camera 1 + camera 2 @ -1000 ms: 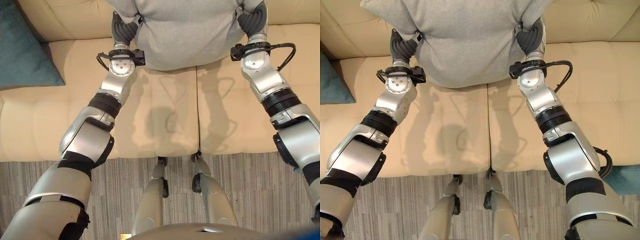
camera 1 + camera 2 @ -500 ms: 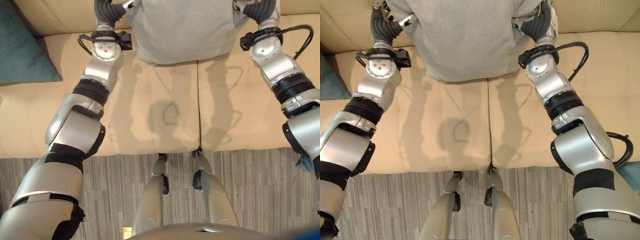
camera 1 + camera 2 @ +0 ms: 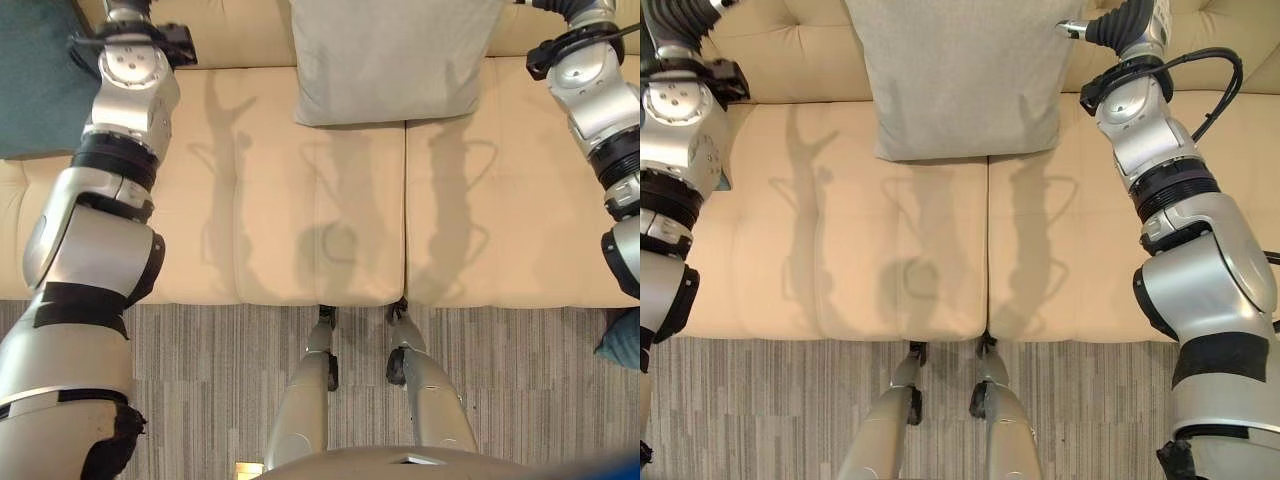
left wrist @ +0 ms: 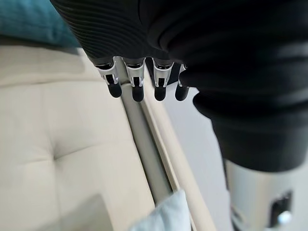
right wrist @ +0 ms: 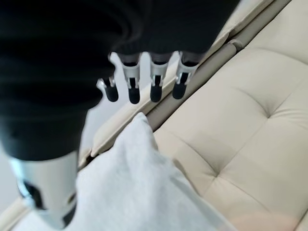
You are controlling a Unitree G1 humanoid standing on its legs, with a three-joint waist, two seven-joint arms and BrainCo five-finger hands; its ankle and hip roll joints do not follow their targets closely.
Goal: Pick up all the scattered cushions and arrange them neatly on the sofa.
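In its wrist view the left hand [image 4: 144,72] shows short dark-tipped fingers [image 4: 137,89] hanging loosely in a row, holding nothing, above the cream sofa [image 4: 57,144] and the seam along its backrest. The right hand [image 5: 144,72] looks the same: fingers [image 5: 155,89] relaxed and empty, just above a corner of the grey cushion [image 5: 134,183] without touching it. In the head views the grey cushion [image 3: 395,55] leans upright against the backrest at top centre, free of both hands, its lower edge on the seat. A teal cushion [image 3: 35,80] sits on the sofa at upper left, and a bit of another teal cushion [image 3: 622,340] shows at the right edge, over the striped carpet [image 3: 200,380].
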